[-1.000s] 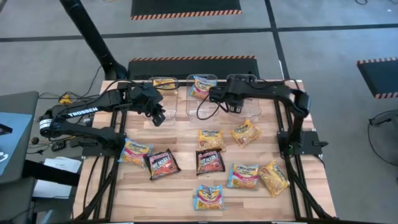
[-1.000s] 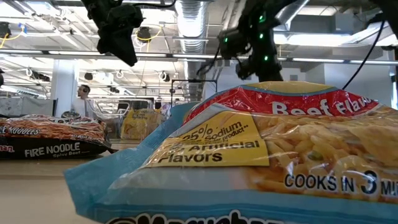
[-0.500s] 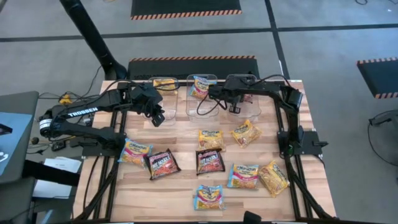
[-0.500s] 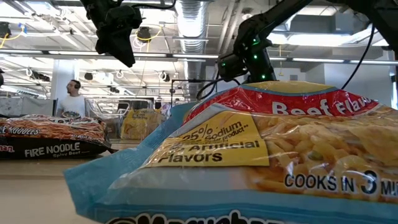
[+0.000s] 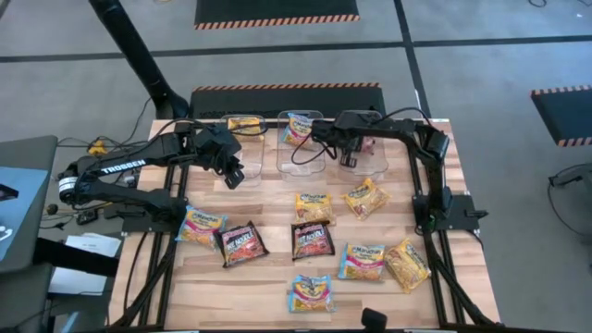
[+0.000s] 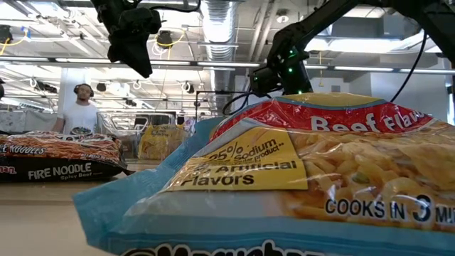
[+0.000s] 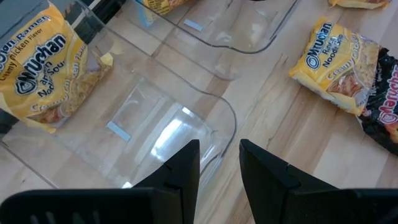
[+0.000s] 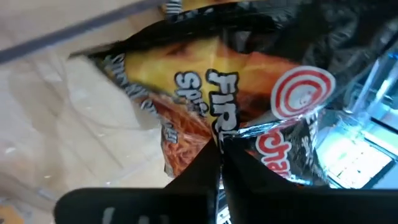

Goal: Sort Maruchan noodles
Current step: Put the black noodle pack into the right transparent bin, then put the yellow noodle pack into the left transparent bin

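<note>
My right gripper (image 5: 351, 153) is over the right clear bin (image 5: 363, 125) at the table's far edge, shut on a black-red noodle packet (image 8: 249, 106). My left gripper (image 7: 219, 163) hangs open above the near rim of the left bin (image 7: 155, 134), touching nothing. A yellow packet (image 7: 43, 68) lies flat in that bin. The middle bin (image 5: 301, 153) holds a light blue packet (image 5: 301, 127). On the table lie yellow packets (image 5: 314, 206), (image 5: 366, 197), (image 5: 406, 264), black-red packets (image 5: 240, 244), (image 5: 313, 240) and light blue ones (image 5: 361, 262), (image 5: 311, 293). My right gripper pinches the black-red packet at an edge (image 8: 217, 142) between its two fingers, which slant down from above. The packet spreads out beyond the fingertips over the clear bin's floor; whether it rests on the bin, I cannot tell.
Another packet (image 5: 202, 225) lies near the table's left edge. In the low view a light blue packet (image 6: 284, 178) close to the camera fills the foreground. Bare wood lies between the bins and the packets. A person (image 6: 84, 107) stands in the room behind.
My right gripper has gone down with the black-red packet, lower over the right bin. The person in the room behind has turned.
</note>
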